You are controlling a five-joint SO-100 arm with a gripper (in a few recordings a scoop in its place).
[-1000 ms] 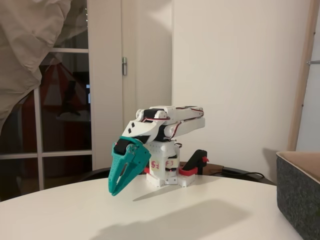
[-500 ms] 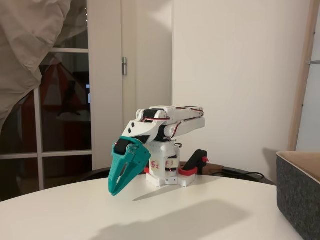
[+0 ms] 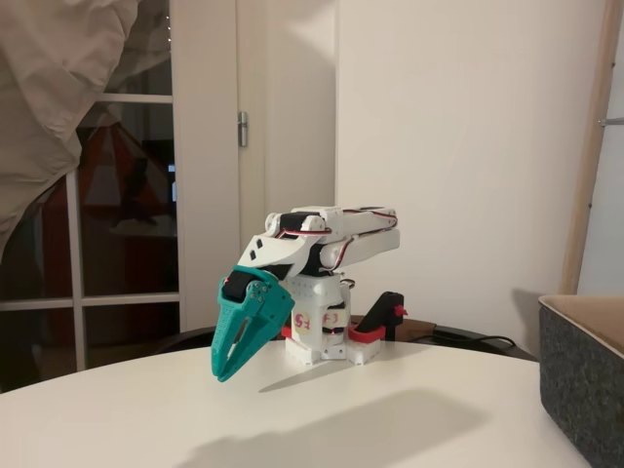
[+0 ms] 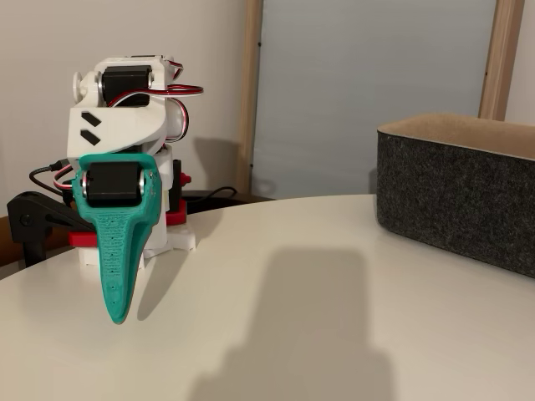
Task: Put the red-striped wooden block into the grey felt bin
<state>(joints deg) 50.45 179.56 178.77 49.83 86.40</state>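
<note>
Place: a lived-in room of a home, not a lab.
Door: a white glazed door (image 3: 210,166) with a metal handle (image 3: 243,128) stood behind the arm.
Cloth: pale fabric (image 3: 58,88) hung bunched at the upper left.
Table: a round white table (image 3: 322,409) carried the setup.
Walls: plain white, warmly lit.

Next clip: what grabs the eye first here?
The teal gripper hangs nose-down, jaws together, from the folded white arm at the white table's far left edge in both fixed views. The grey felt bin stands at the right, apart from it.
</note>
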